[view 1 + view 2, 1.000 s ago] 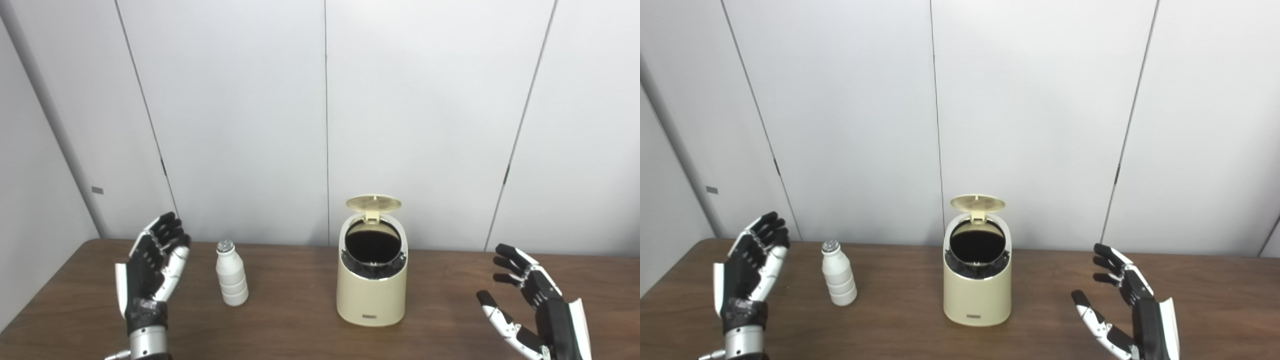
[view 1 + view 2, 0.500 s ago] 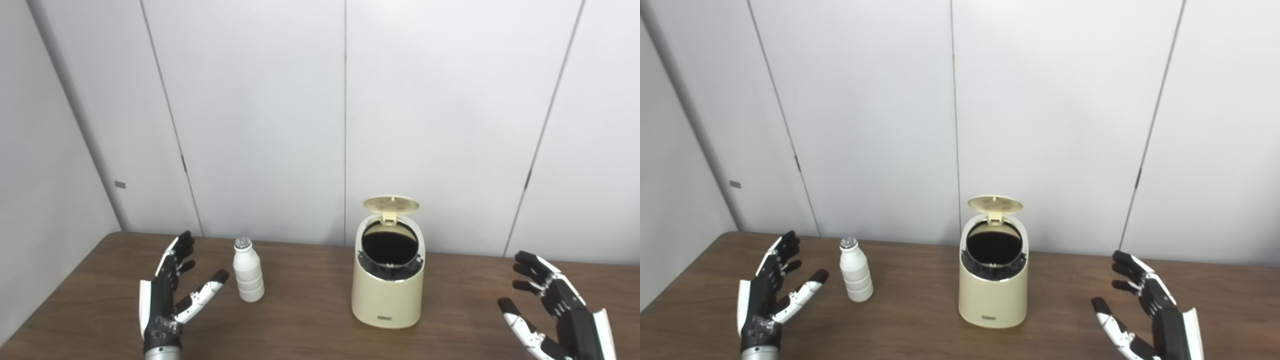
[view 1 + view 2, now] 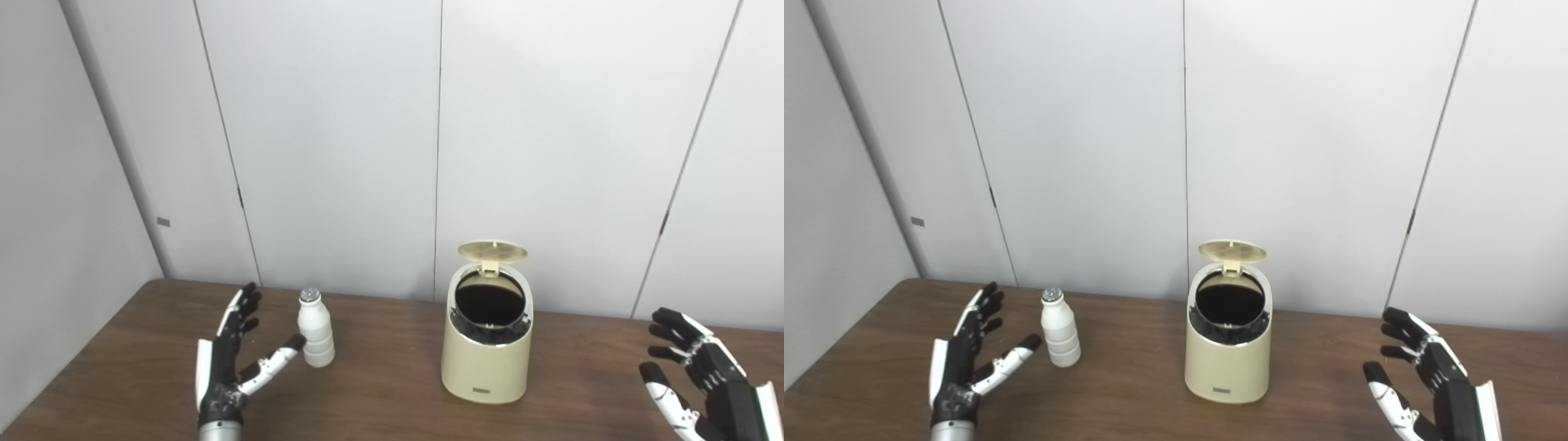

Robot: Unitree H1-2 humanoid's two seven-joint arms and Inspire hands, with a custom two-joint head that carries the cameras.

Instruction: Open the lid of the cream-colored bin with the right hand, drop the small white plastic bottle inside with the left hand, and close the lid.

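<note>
Bin (image 3: 487, 361) lid (image 3: 493, 250) is standing open, so grasping the bottle (image 3: 315, 329) comes next. Left hand (image 3: 229, 361) should be wrapping the bottle's ribbed body squarely, avoiding tipping it. Bottle is standing upright on the desk (image 3: 380, 392), just beside the left thumb tip, fingers (image 3: 242, 306) spread wide, empty. Right hand (image 3: 704, 380) is waiting, spread and empty, well apart from the bin.

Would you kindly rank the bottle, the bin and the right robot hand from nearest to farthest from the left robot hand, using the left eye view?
From the left robot hand:
1. Bottle, just right of its thumb tip, upright.
2. Bin, mid-table, lid up.
3. Right robot hand, at the table's far right.
</note>
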